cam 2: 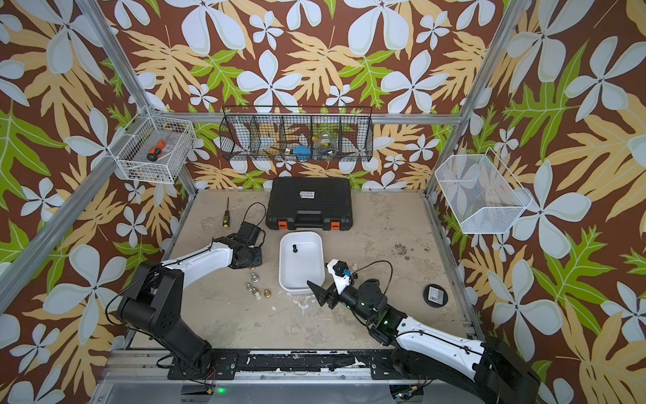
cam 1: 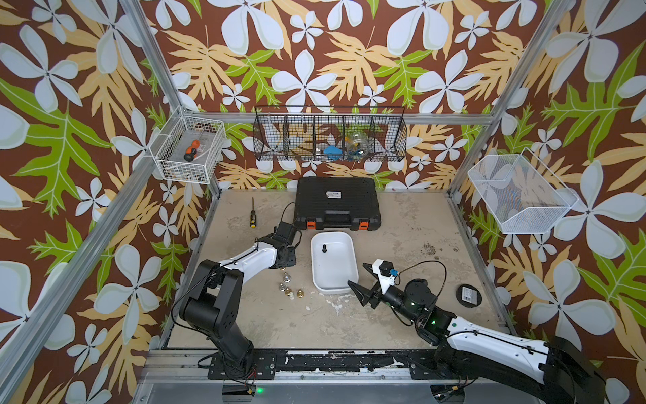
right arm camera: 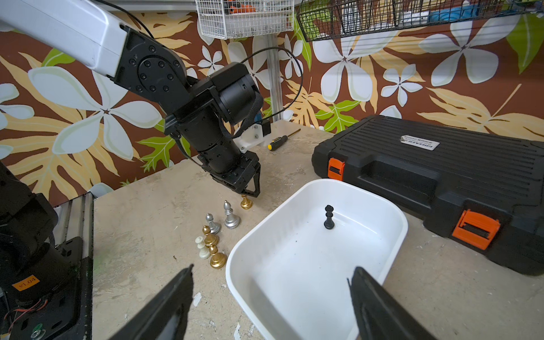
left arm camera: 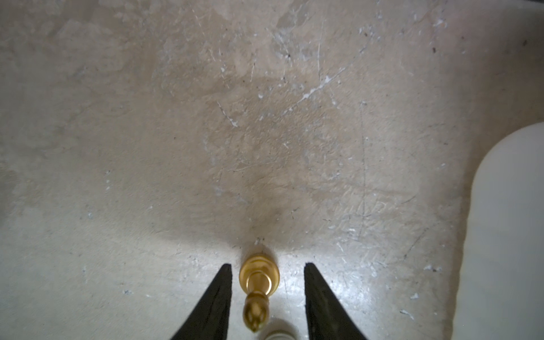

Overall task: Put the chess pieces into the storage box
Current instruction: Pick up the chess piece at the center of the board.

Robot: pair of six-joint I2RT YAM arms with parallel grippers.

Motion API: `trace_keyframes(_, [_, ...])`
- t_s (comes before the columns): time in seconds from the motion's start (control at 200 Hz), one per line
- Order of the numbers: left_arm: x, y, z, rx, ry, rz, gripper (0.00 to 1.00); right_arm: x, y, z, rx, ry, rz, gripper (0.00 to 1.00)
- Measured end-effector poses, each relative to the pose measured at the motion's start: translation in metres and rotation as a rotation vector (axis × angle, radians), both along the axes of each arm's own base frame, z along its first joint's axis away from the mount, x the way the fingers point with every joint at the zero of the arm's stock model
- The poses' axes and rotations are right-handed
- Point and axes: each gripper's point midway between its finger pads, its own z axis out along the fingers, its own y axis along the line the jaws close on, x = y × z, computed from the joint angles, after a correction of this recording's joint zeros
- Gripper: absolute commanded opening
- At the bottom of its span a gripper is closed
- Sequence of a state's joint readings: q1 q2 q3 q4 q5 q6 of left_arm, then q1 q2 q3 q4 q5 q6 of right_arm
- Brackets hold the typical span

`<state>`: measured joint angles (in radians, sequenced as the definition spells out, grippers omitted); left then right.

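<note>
Seven chess pieces (right arm camera: 212, 224) are in view. One black piece (right arm camera: 328, 217) stands upright inside the white storage box (cam 1: 334, 271). The other six stand on the tabletop (cam 1: 402, 224), between the box's left wall and the left edge: three gold, two silver and one cream pawn (right arm camera: 202, 248). The storage box sits mid-tabletop, just in front of the single black toolcase (cam 1: 337, 201) with two orange latches. The print on the case's white label (right arm camera: 420, 142) is too small to read. The left pincer (left arm camera: 267, 265) hangs low over the gold piece (left arm camera: 259, 276) farthest from the near edge. Its jaws are partly apart, one on each side with a gap at both, and it grips nothing. The right pincer (right arm camera: 272, 268) is spread wide and empty above the box's near corner. One yellow-and-black screwdriver (cam 1: 252, 217) lies toward the far left corner. One round black disc (cam 1: 468, 295) with an unreadable white label lies near the right edge. An orange sticker (right arm camera: 26, 282) on the left arm's base reads V1.04. Bare tabletop runs along the near edge and between the box and the right edge. The five unattended pieces stand crowded together.
</note>
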<state>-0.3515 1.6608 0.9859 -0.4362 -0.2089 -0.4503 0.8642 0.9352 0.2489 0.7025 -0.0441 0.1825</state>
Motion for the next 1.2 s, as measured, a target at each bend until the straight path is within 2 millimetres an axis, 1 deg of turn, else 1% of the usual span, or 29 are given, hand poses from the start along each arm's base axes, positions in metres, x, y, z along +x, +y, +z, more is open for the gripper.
trace_keyframes(0.155, [-0.003, 0.002, -0.007, 0.004, 0.011, 0.002, 0.36, 0.000, 0.000, 0.000, 0.000, 0.000, 0.000, 0.84])
trace_keyframes(0.4, [-0.003, 0.002, -0.010, 0.004, 0.006, 0.002, 0.28, 0.000, 0.000, -0.001, -0.003, 0.003, 0.000, 0.84])
trace_keyframes(0.48, [-0.003, 0.002, -0.010, 0.005, 0.006, 0.002, 0.28, 0.000, 0.000, -0.001, -0.003, 0.003, 0.000, 0.84])
trace_keyframes(0.626, [-0.003, 0.003, -0.014, 0.012, 0.013, 0.000, 0.32, 0.000, 0.000, -0.001, -0.003, 0.003, 0.001, 0.84])
trace_keyframes(0.746, [0.000, 0.005, -0.012, 0.023, 0.004, 0.006, 0.33, 0.000, 0.001, -0.002, -0.006, 0.005, 0.001, 0.84])
trace_keyframes(1.006, [0.003, 0.007, -0.010, 0.031, -0.006, 0.011, 0.28, 0.000, 0.001, -0.004, -0.008, 0.008, 0.005, 0.84])
trace_keyframes(1.086, [0.004, 0.007, -0.009, 0.029, -0.010, 0.012, 0.23, 0.000, 0.002, -0.005, -0.010, 0.011, 0.008, 0.84])
trace_keyframes(1.201, [0.005, 0.006, -0.009, 0.025, -0.011, 0.007, 0.22, 0.000, 0.002, -0.005, -0.010, 0.012, 0.009, 0.84])
